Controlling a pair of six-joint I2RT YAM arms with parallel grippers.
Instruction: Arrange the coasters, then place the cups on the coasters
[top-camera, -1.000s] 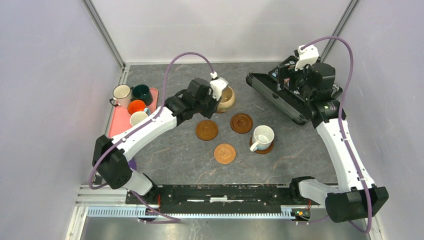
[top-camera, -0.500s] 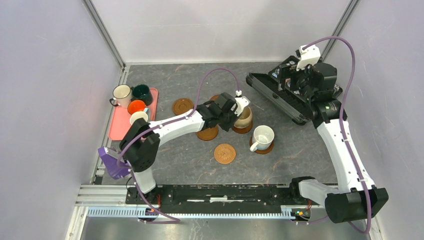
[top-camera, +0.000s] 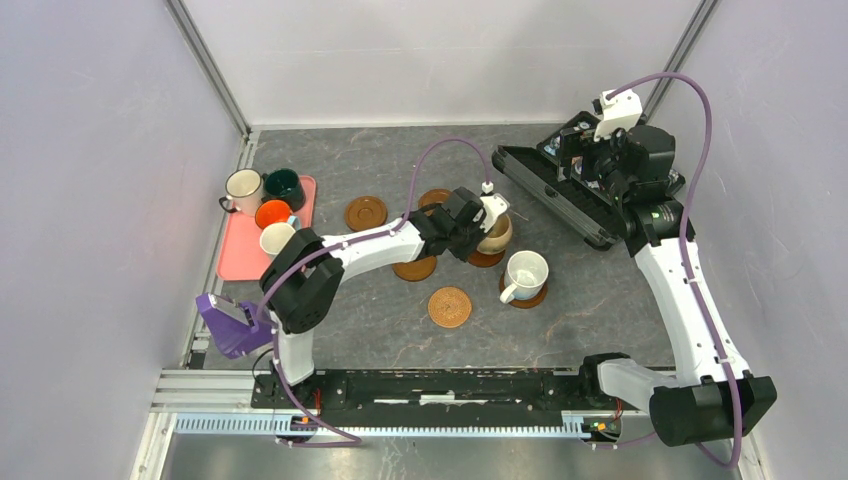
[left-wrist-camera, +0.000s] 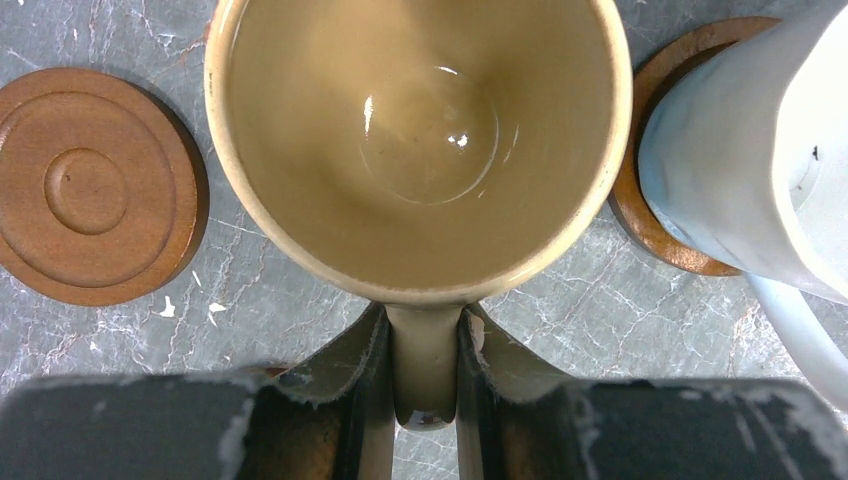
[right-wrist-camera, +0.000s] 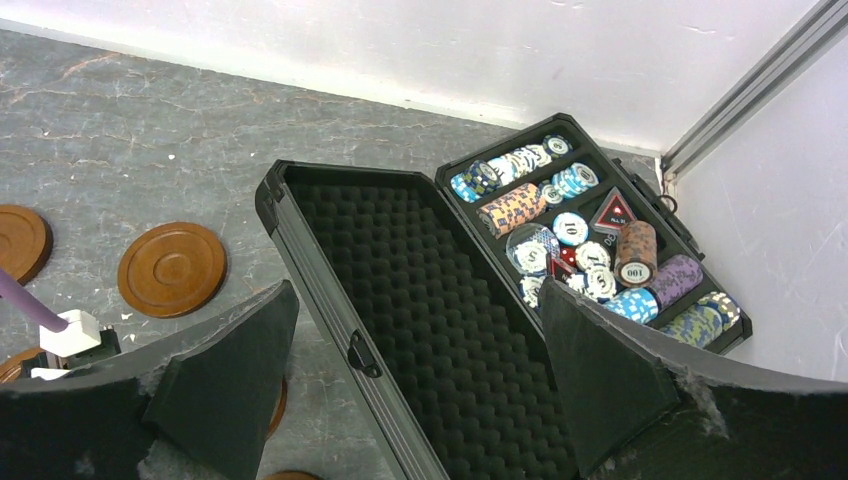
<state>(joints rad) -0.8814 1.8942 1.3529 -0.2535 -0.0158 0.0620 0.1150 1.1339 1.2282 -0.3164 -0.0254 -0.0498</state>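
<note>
Beige mug (left-wrist-camera: 420, 140) hangs by its handle in our left pincer (left-wrist-camera: 425, 345), which is nearly closed on it, over a coaster (top-camera: 486, 260). With the white mug (left-wrist-camera: 740, 170) just beside, we risk clipping it. Right pincer (right-wrist-camera: 420, 370) gapes empty.

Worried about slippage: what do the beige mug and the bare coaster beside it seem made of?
The beige mug: probably glazed ceramic; glossy inside with bright highlights. The bare coaster: apparently wood, matte brown, with turned concentric rings and faint grain.
</note>
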